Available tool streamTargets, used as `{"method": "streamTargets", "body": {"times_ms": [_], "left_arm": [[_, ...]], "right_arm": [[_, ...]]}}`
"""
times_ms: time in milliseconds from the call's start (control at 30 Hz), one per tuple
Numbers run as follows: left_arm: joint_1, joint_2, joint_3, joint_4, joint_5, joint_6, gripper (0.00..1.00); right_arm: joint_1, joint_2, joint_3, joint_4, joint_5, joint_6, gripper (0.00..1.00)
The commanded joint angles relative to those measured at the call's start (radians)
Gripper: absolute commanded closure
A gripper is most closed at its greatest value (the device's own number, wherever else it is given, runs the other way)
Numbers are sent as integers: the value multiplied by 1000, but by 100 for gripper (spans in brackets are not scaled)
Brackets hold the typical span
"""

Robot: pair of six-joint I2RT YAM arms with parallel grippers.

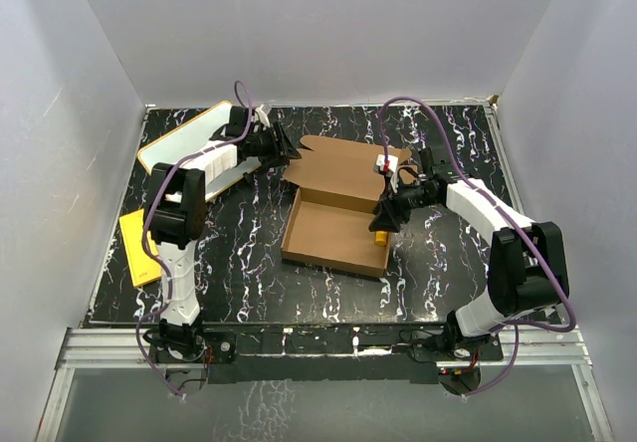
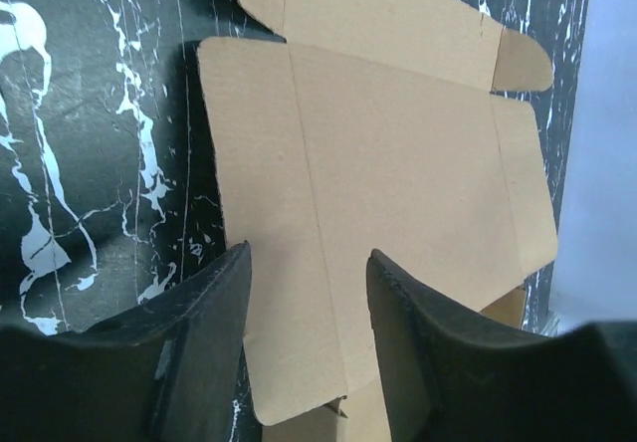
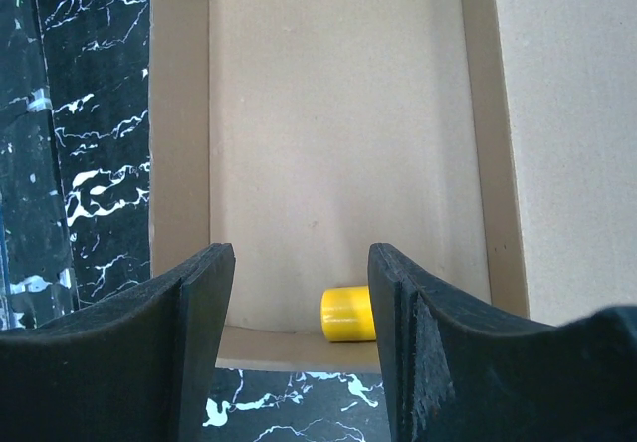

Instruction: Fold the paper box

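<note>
No readable text, labels or numbers in any view.
Paper box (image 1: 333, 233) is plain brown cardboard, no print; white board (image 1: 184, 143), orange-yellow sheet (image 1: 137, 248) and yellow cylinder (image 3: 346, 314) carry no legible marks.

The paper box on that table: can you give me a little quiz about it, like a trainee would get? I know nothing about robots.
1. True or false: the paper box has its lid folded shut.
2. What lies inside the box? A) a yellow cylinder B) a spoon C) nothing
3. Fill in: the ___ arm's gripper hangs over the lid.

Key:
1. False: the lid lies open and flat.
2. A
3. Left: the left gripper, its fingers apart, is over the lid.
</note>
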Motion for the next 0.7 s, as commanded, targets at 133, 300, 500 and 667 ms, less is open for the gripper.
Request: {"method": "streamTargets", "body": {"times_ms": [133,300,500,667], "left_arm": [[-4,-87,-152,165,44,-59,73],[-3,-201,-291,271,-8,-22,89],[-3,-353,-482,403,-53,41,100],[-3,-494,-624,499,-106,75,100]], "right_arm": [[-35,-38,3,74,-68,54,39],[-68,-40,-2,100,-95,95,38],[-98,-43,-10,120,-135,123,38],[-122,-40,-18,151,-168,159,38]]}}
